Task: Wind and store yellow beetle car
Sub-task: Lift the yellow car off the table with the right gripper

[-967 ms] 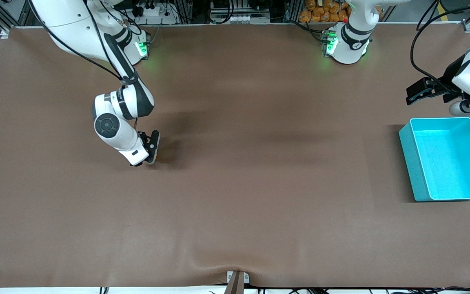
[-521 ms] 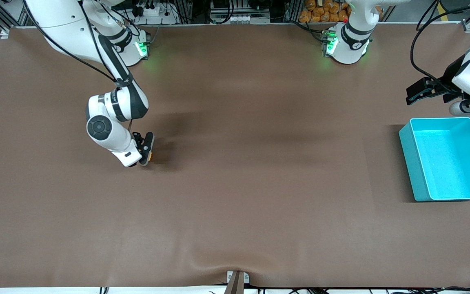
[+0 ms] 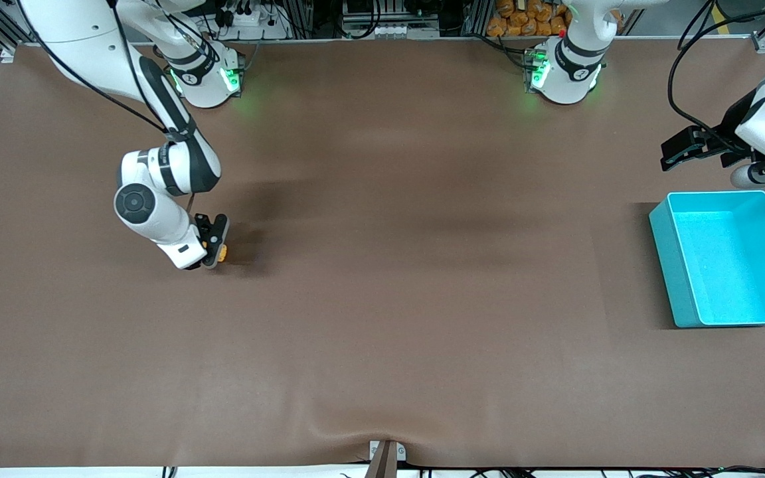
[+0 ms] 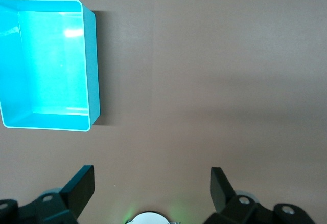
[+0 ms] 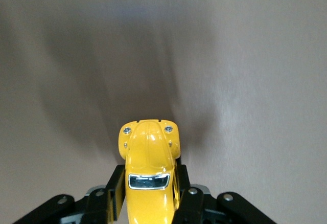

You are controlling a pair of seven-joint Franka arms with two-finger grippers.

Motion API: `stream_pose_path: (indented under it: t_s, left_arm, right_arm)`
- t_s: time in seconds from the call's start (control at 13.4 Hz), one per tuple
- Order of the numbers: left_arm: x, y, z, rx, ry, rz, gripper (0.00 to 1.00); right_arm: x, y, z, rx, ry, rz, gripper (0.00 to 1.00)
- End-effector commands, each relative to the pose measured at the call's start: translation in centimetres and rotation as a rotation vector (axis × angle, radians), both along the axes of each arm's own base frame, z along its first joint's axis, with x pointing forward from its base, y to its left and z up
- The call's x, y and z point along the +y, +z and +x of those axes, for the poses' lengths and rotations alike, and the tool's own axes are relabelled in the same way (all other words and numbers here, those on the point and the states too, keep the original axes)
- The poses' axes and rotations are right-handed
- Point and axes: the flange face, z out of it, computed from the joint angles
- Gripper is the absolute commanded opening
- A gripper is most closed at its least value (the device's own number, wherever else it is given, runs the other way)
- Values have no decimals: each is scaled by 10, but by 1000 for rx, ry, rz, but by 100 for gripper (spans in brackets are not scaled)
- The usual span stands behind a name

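Two arms stood at the brown table (image 3: 382, 299). Turquoise bin (image 3: 668, 265) sat at the left arm's end, with the left pincer (image 4: 152, 185) waiting near it, spread wide, holding nothing. Right pincer (image 3: 213, 249) was low at the right arm's end, clamped on the yellow car (image 5: 148, 183), nose poking out past the fingers (image 5: 115, 188).

Middle of table (image 3: 409, 265): bare brown cover, open passage between both ends.
Left arm's end: turquoise bin (image 3: 728, 259), only standing obstacle.
Near edge: cover wrinkle (image 3: 356, 425).
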Motion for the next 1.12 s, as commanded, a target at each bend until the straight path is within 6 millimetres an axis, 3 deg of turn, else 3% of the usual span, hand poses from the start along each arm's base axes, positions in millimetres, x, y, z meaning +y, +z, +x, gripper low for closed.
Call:
stream_pose_path:
  t_s: [0.0, 0.45, 0.82, 0.89, 0.97, 1.04]
  left_arm:
    - [1, 2, -2, 11, 6, -5, 100]
    - [3, -1, -1, 15, 7, -5, 100]
    - [11, -13, -3, 53, 37, -2, 100]
    - [10, -12, -3, 50, 35, -2, 100]
    - [11, -10, -3, 46, 36, -2, 100]
    - [10, -9, -3, 44, 35, -2, 100]
  right_arm:
    - [-40, -29, 1, -11, 35, -6, 25]
    - [-64, -35, 2, -14, 80, 0, 28]
    - [-97, -37, 1, -5, 109, 6, 34]
    - [-104, -37, 0, -2, 96, 6, 49]
    - [-106, -38, 0, 0, 90, 7, 84]
    - [-111, -37, -1, 4, 82, 8, 100]
